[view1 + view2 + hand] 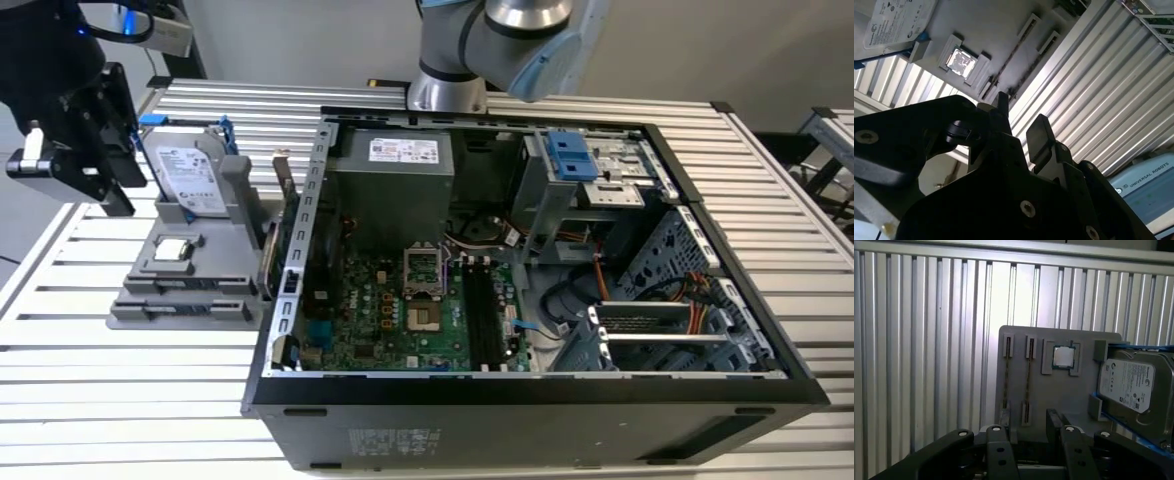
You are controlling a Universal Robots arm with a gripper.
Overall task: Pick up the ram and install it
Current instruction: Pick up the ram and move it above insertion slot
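Note:
The ram shows edge-on as two thin dark sticks standing in the narrow slots of a grey holder. In the second wrist view the ram is a thin line on that same holder. My gripper hangs above the holder, open, with nothing between its black fingers. In the exterior view the gripper is high at the left, over the holder's front end. The motherboard's black slots lie inside the open computer case.
On the holder a silver hard drive with blue tabs leans upright, and a small square processor sits in its pocket. Everything rests on a ribbed metal table. The arm's base stands behind the case.

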